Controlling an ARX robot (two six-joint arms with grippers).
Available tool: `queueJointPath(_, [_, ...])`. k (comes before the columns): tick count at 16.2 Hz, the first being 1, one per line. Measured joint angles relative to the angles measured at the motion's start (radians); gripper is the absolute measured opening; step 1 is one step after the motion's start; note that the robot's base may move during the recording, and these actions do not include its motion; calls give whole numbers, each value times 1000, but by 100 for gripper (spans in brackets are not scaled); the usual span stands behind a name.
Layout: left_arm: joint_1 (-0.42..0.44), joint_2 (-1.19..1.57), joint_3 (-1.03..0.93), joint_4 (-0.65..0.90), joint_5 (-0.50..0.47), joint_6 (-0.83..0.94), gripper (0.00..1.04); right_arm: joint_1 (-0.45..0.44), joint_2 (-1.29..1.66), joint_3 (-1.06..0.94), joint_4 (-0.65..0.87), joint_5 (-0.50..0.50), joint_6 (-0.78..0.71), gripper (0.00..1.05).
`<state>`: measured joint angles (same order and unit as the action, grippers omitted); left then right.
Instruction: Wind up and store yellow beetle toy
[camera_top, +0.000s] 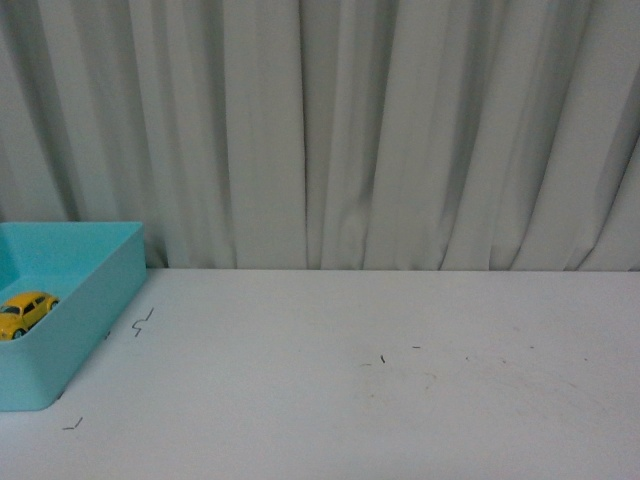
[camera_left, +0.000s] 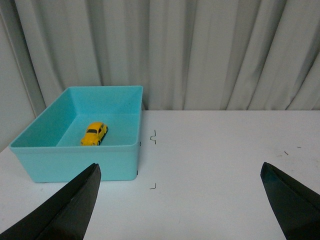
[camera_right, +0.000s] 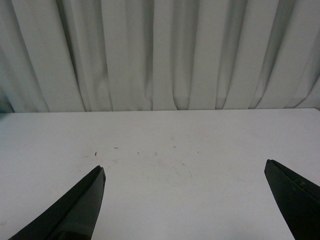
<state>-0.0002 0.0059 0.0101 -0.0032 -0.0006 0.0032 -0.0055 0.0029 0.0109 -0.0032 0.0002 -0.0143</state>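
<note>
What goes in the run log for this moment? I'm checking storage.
yellow beetle toy: in teal bin | left gripper: open | right gripper: open

You see only fingertips of your robot: the left gripper (camera_left: 180, 200) and right gripper (camera_right: 182, 200) each show two matte black, wedge-shaped fingers (camera_left: 70, 207) tapering to blunt points, without markings.
</note>
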Motion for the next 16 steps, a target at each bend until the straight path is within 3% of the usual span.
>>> queueJointPath(16, [0, 0, 0, 0, 0, 0, 98, 0, 0, 0, 0, 0, 0, 98])
